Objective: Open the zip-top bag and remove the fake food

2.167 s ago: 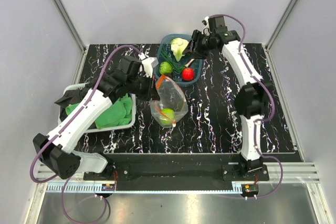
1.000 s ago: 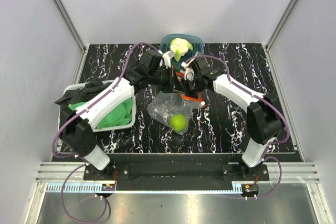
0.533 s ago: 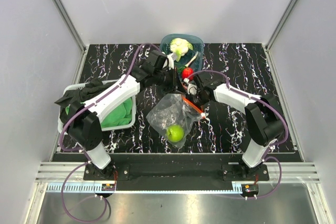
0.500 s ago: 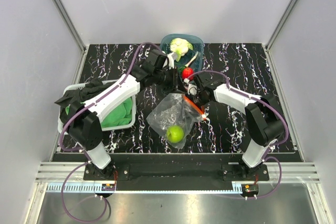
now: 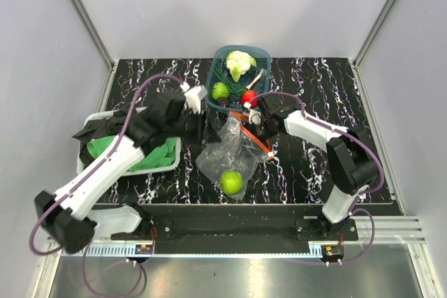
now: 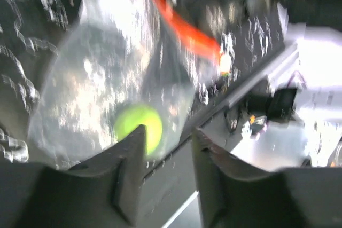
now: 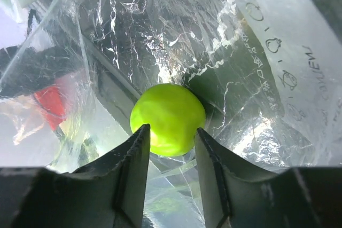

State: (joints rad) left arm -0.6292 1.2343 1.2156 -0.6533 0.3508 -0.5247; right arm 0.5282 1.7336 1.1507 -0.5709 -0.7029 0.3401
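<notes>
In the zip-top bag (image 5: 227, 151): green apple (image 5: 232, 181).

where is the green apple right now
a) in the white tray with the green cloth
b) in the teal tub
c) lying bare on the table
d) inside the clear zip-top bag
D: the green apple sits low inside the zip-top bag, and both wrist views show it through the crinkled clear plastic.

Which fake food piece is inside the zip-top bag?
The green apple, alone in the zip-top bag; the cauliflower, ridged green piece and red berry sit in the teal tub.
</notes>
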